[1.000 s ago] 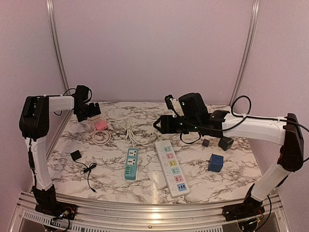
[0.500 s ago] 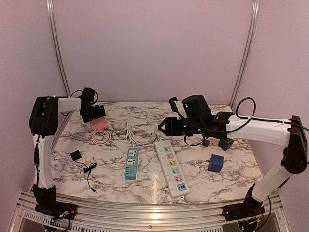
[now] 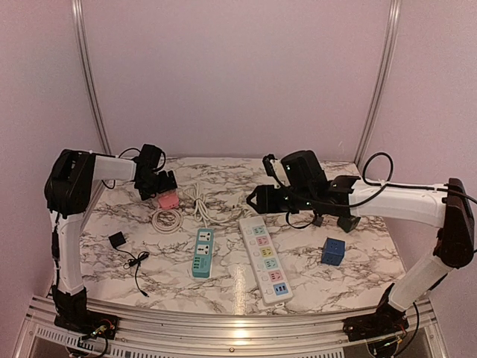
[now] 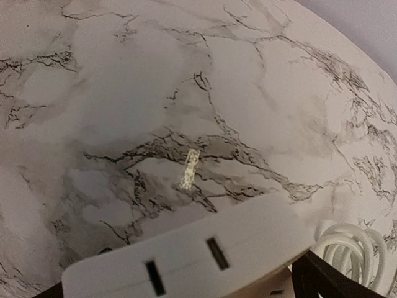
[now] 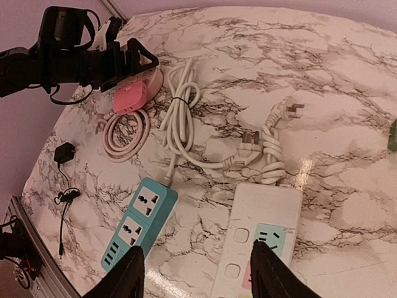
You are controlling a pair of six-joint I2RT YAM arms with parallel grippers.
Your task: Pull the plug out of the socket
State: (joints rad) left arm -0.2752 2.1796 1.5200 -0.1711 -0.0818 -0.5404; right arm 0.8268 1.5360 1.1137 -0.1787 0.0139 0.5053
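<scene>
A small pink and white socket block (image 3: 169, 201) lies at the back left with its white cord coiled (image 3: 167, 219) beside it. My left gripper (image 3: 164, 186) is open at this block. In the left wrist view its white face with two slots (image 4: 186, 261) fills the space between the fingers. The right wrist view shows the block (image 5: 130, 98) below the left gripper (image 5: 133, 62). My right gripper (image 3: 257, 198) is open and empty, hovering (image 5: 195, 254) above the gap between the teal power strip (image 5: 138, 220) and the white power strip (image 5: 263, 230). No plug shows in either strip.
White bundled cords with loose plugs (image 5: 260, 139) lie behind the strips. A black adapter with thin wire (image 3: 117, 240) sits near left. A blue cube (image 3: 332, 251), a dark green cube (image 3: 348, 221) and a small grey cube (image 3: 318, 220) sit at right.
My left gripper has moved right and nearer, pushing the pink socket block; its cord coil followed. My right arm has shifted slightly to the right.
</scene>
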